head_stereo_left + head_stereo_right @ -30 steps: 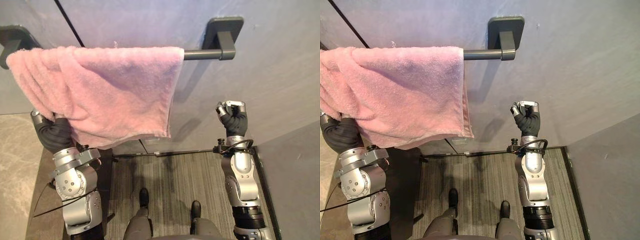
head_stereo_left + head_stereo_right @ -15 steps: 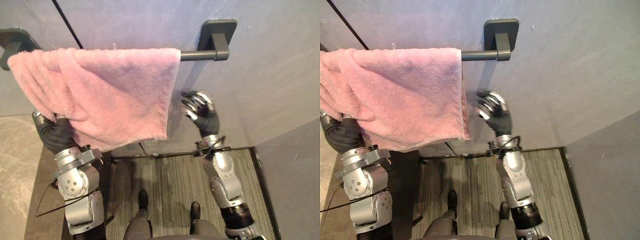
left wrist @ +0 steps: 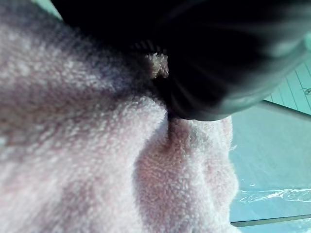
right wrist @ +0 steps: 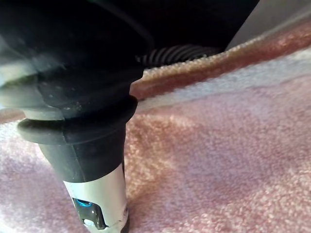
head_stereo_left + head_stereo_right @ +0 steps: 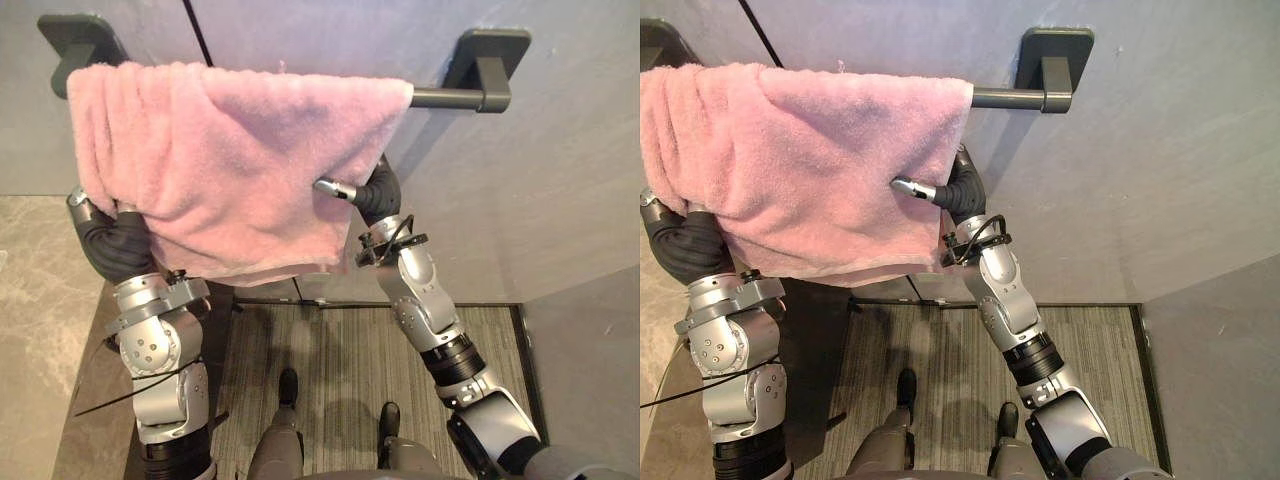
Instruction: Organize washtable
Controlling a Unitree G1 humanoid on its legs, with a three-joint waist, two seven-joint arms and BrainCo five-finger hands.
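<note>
Pinching pink towel (image 5: pixel 230 160) by its edge with right robot hand (image 5: pixel 370 194); left robot hand (image 5: pixel 116 248) tucked underneath, grip impossible to tell. Hung over rail (image 5: pixel 446 97) already; straightening left.

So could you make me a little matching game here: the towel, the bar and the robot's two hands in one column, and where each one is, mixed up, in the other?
Things:
1. pink towel
2. towel bar
3. left hand
4. right hand

Places:
A. at the towel's right edge
B. draped over the bar
C. fixed on the grey wall
D. tucked under the towel's lower left part

Pairs: 1-B, 2-C, 3-D, 4-A
</note>
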